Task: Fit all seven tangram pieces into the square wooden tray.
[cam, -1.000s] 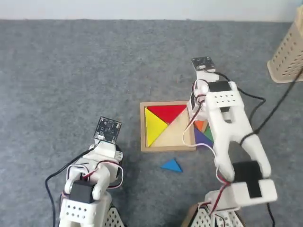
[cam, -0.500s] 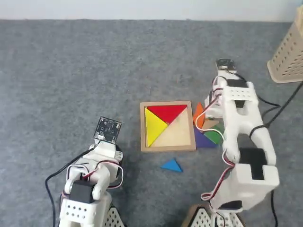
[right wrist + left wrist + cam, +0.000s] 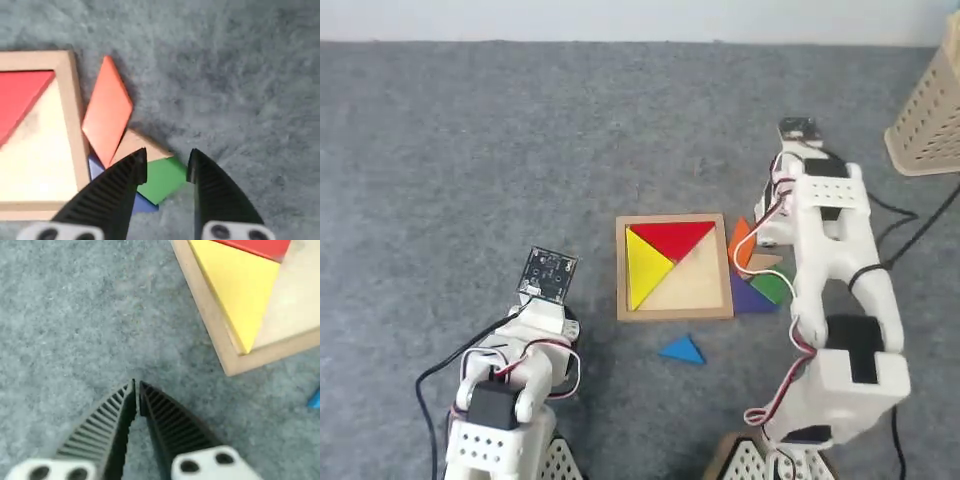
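Note:
The square wooden tray (image 3: 674, 315) lies mid-table holding a red triangle (image 3: 672, 238) and a yellow triangle (image 3: 645, 269); the rest of its floor is bare. Against its right side lie an orange parallelogram (image 3: 106, 111), a plain wooden triangle (image 3: 139, 143), a green piece (image 3: 162, 178) and a purple piece (image 3: 748, 296). A blue triangle (image 3: 683, 350) lies in front of the tray. My right gripper (image 3: 166, 159) is open just above the green piece. My left gripper (image 3: 137, 386) is shut and empty on the carpet near the tray's front left corner (image 3: 231, 365).
Grey carpet covers the table. A beige perforated container (image 3: 927, 110) stands at the far right edge. The left arm's wrist board (image 3: 548, 274) sits left of the tray. Open carpet lies behind and left of the tray.
The right arm swung right, off the tray's right edge, to the loose pieces beside it, uncovering them. The left arm has not moved.

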